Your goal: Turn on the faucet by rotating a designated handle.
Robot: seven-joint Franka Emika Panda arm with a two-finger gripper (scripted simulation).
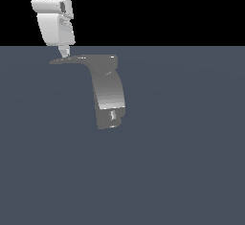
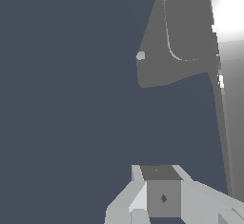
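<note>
Closest to the wrist camera sit the pale blocky gripper (image 2: pixel 162 197) parts, filling the near edge of that view; the fingertips themselves cannot be made out there, so whether they are spread or pressed together cannot be told. Beyond them the handle (image 2: pixel 159 70) shows as a flat grey shape with a rounded end, and a bright glare washes over the faucet (image 2: pixel 228 75) body next to it.

From the exterior view, the white arm (image 1: pixel 53 18) comes down from the upper part of the picture toward the view's left. Its gripper (image 1: pixel 64 51) narrows to a slim tip right at the handle (image 1: pixel 72 60), near the tapered point; contact looks likely, but it cannot be confirmed. Only one narrow tip is visible, so the jaws' spacing is unclear here as well.

Grey and shiny, the faucet (image 1: pixel 109 92) stands on the dark blue-grey floor (image 1: pixel 182 162) near the middle of the picture. Its thick body curves downward from a flat top, ending in a squared-off edge with a small notch. Its handle juts from that top toward the exterior view's left.
</note>
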